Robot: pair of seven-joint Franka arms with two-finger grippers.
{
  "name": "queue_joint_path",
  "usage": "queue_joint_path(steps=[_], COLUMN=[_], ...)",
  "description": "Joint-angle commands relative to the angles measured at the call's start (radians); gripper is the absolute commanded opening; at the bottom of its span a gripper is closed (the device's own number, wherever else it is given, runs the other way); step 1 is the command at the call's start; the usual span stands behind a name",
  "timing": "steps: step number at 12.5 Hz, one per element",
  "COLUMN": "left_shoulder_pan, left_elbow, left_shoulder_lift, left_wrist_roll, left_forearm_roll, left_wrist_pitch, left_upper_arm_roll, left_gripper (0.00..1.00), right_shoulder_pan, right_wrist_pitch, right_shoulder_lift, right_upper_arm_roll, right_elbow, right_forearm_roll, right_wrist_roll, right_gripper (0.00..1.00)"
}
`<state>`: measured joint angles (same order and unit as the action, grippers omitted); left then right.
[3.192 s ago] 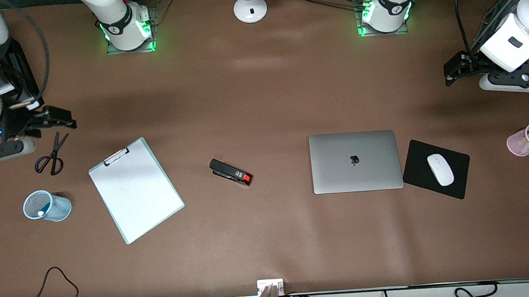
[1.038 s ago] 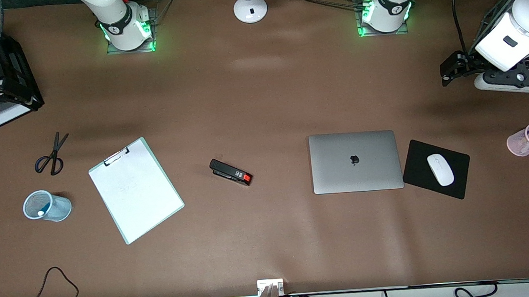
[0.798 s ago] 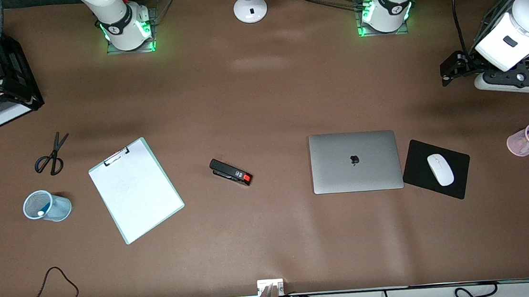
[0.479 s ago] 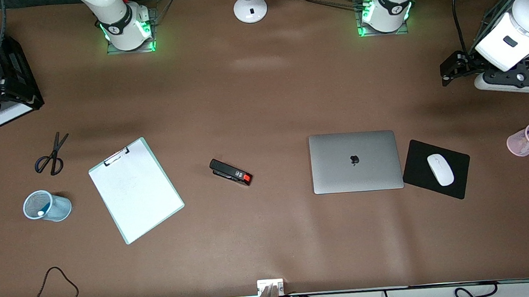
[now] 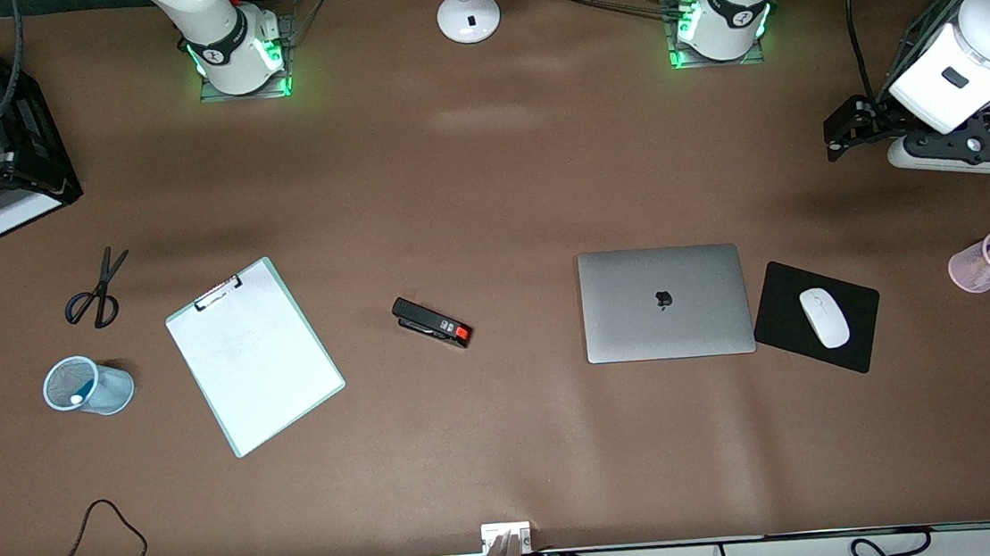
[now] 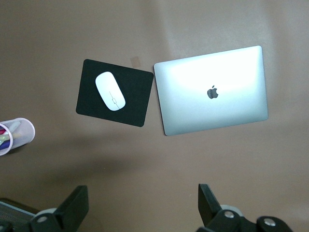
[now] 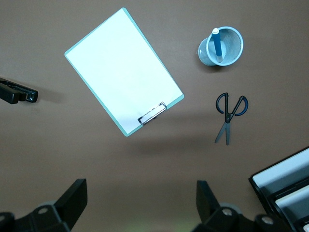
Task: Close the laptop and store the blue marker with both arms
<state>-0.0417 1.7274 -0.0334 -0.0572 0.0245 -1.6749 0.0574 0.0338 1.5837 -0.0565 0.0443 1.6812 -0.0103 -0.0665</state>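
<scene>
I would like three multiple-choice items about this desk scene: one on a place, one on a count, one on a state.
1. Where is the slim bright-blue marker?
A. on the clipboard
B. in the light-blue mesh cup
C. on the mouse pad

2. How many pairs of scissors lie on the table?
A. one
B. two
C. three

3. In what state is the slim silver-grey laptop?
A. lid open
B. lid half raised
C. lid shut flat

Answers:
1 B: the right wrist view shows it standing inside the cup.
2 A: only the black scissors show.
3 C: its lid with the dark logo faces up.

Left gripper and right gripper hang open, high over the table.
</scene>
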Motion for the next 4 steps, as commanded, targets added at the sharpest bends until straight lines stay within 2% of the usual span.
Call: queue_joint_path(steps=[1, 4], left_shoulder_pan=[-0.003, -0.003], left_elbow=[-0.019, -0.019], left_shoulder_lift=[0.004, 0.004], left_wrist_roll=[-0.004, -0.004], left_forearm_roll=[-0.009, -0.009], left_wrist_pitch=[0.018, 0.018], left_upper_arm_roll=[-0.002, -0.002], left_gripper=[1.0, 1.0], right_shoulder_pan=[0.003, 0.003], right_wrist_pitch=[0.001, 0.004], right_shoulder_lift=[0.01, 0.01], right_upper_arm_roll=[-0.004, -0.004], right_elbow=[-0.011, -0.014], right_forearm_roll=[-0.013, -0.01], right_wrist_roll=[-0.021, -0.016], right_gripper=[1.0, 1.0])
